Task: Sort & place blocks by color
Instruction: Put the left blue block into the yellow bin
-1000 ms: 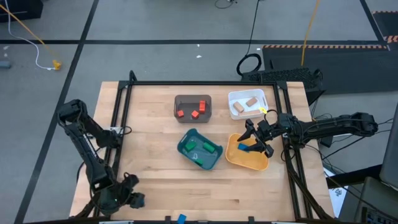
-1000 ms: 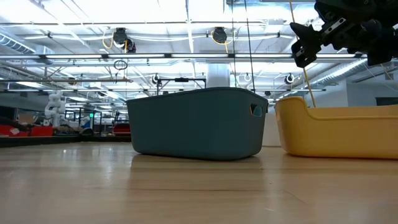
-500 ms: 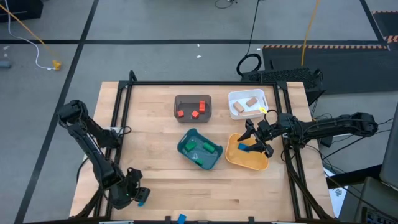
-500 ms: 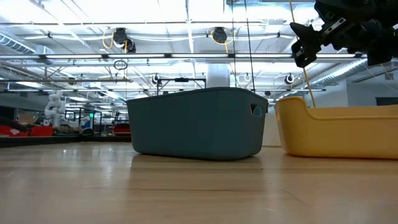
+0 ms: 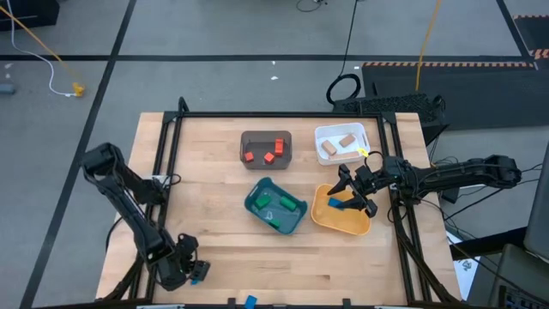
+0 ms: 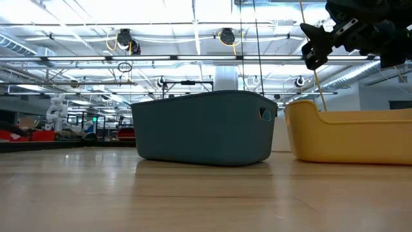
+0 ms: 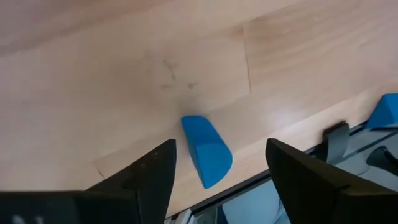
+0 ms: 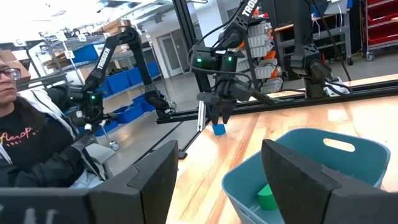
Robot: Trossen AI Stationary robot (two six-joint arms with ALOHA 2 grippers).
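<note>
My left gripper (image 5: 185, 269) is open at the table's near-left corner, pointing down, one finger on each side of a blue block (image 7: 207, 158) that lies flat on the wood close to the near edge; neither finger touches it. The same block (image 5: 199, 273) shows beside the gripper from above. My right gripper (image 5: 350, 196) hangs open above the yellow tray (image 5: 352, 225), clear of the blue block (image 5: 337, 204) inside it. Red blocks (image 5: 264, 153) lie in the brown tray, green blocks (image 5: 279, 204) in the teal tray, plain wood blocks (image 5: 339, 143) in the white tray.
Another blue piece (image 5: 249, 301) sits at the table's near edge. The brown tray (image 5: 266, 135) and white tray (image 5: 330, 131) stand toward the far side, the teal tray (image 5: 257, 190) and yellow tray mid-table. Bare wood lies on the left half. A person (image 8: 37, 149) sits at the table's near side.
My left arm has come down a little and turned its gripper, and the blue block now shows next to its gripper. My right arm has kept still.
</note>
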